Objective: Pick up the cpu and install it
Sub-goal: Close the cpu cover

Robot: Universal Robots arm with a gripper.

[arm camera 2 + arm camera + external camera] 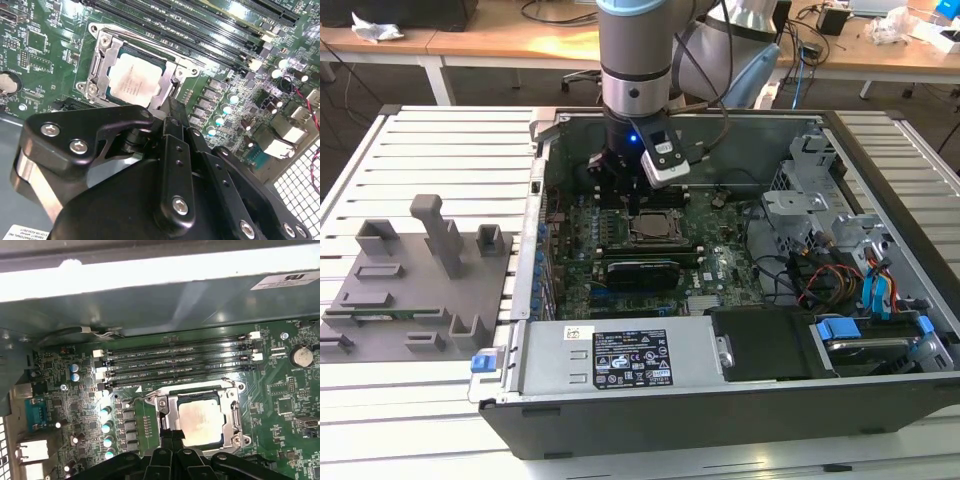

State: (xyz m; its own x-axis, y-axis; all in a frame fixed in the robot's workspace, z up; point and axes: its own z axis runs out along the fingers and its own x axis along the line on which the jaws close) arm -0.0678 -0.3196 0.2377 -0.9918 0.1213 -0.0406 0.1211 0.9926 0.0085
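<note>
From my station the cpu (pixel 201 424) lies flat in the socket (pixel 235 415) on the board (pixel 280 395), silver top up, inside the open case (pixel 720 400). The gripper (pixel 173 434) hangs at the socket's edge beside the chip, clenched and holding nothing. In the first wrist view its two tips meet side by side with no gap I can see. They cover a bit of the chip's rim there, so I cannot tell whether they touch it or sit just above.

In the second wrist view the fingers (pixel 175 131) line up one behind the other, and the gripper body hides much of the board. In the exterior view the tips show below the arm (pixel 635 60). The fixture blocks (pixel 445 235) stand well apart, outside the case.
</note>
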